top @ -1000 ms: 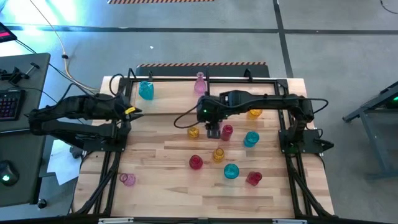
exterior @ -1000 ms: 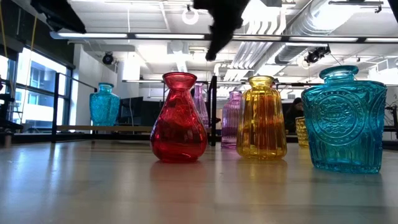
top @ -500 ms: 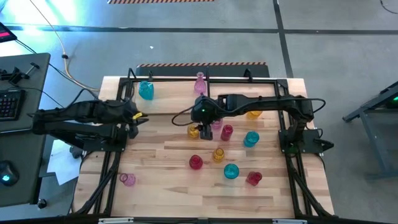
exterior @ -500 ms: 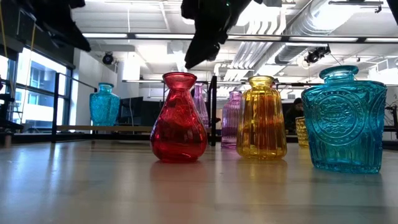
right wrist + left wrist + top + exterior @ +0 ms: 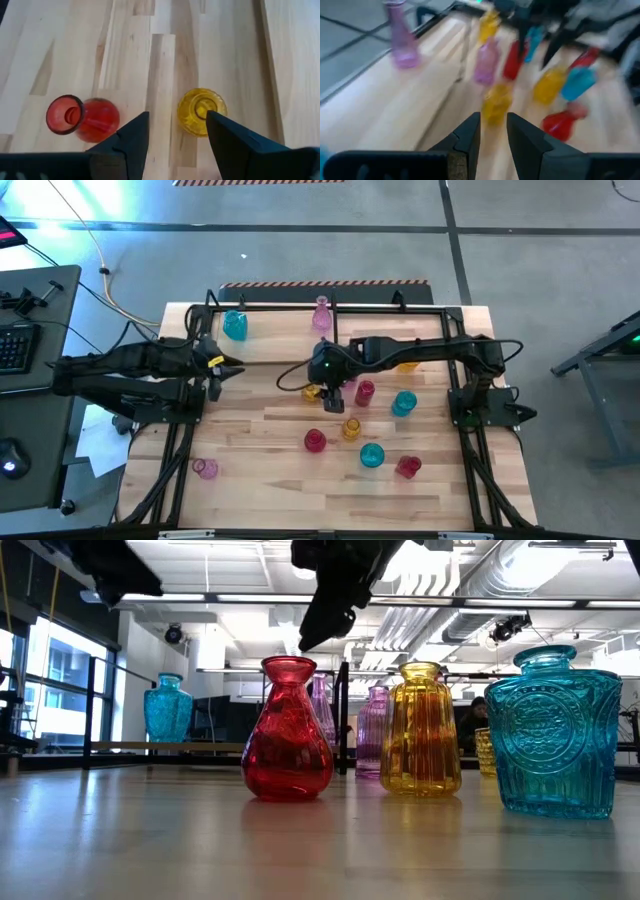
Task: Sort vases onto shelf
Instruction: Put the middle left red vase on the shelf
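Glass vases stand upright on their bases on the wooden table: a yellow vase (image 5: 309, 392) (image 5: 201, 111), a red vase (image 5: 315, 441) (image 5: 82, 115), a pink-red vase (image 5: 365, 392), and several more cyan, yellow, red and pink ones nearer the front. A cyan vase (image 5: 235, 325) and a pink vase (image 5: 322, 313) stand on the shelf (image 5: 280, 340) at the far side. My right gripper (image 5: 335, 397) (image 5: 177, 132) hangs open above the table, just short of the yellow vase. My left gripper (image 5: 224, 370) (image 5: 493, 132) hovers at the left, its fingers a little apart with nothing between them.
The shelf's black rods (image 5: 330, 307) run along the far edge and down both sides. Vases crowd the right-hand middle of the table; a lone pink vase (image 5: 205, 469) stands near the front left. Bare wood lies between it and the group.
My right gripper has come down toward the table and a little toward its left edge, tipping its fingers further downward over the yellow vase; it has stayed open. My left gripper has sunk slightly and tipped downward. No vase has moved.
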You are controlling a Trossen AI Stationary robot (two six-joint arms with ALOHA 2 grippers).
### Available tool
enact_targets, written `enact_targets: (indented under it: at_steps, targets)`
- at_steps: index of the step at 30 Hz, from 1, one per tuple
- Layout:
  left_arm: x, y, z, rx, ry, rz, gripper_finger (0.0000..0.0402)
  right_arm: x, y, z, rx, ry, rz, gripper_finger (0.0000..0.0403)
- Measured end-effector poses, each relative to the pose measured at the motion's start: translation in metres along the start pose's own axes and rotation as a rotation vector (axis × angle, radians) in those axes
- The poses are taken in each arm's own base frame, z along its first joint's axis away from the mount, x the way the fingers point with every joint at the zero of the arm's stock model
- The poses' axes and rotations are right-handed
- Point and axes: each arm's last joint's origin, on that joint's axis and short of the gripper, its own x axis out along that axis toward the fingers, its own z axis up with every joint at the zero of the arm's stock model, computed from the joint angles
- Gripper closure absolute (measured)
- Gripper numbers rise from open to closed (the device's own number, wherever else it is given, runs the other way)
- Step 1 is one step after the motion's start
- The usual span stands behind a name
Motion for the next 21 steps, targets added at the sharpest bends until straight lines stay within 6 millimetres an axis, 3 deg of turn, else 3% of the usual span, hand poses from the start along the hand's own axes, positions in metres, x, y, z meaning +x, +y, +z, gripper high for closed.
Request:
enact_targets:
  at_steps: [8, 14, 21]
  targets:
    - [0.031, -0.012, -0.009, 0.048, -0.169, -0.167, 0.0316, 0.002, 0.022, 0.0, 0.005, 0.018, -0.025, 0.0224]
    - [0.042, -0.015, -0.01, 0.142, -0.163, -0.162, 0.0316, 0.003, 0.041, -0.003, 0.135, 0.06, 0.191, 0.0224]
    - [0.049, -0.015, -0.013, 0.165, -0.119, -0.152, 0.0316, 0.003, 0.06, -0.002, 0.217, 0.069, 0.231, 0.0224]
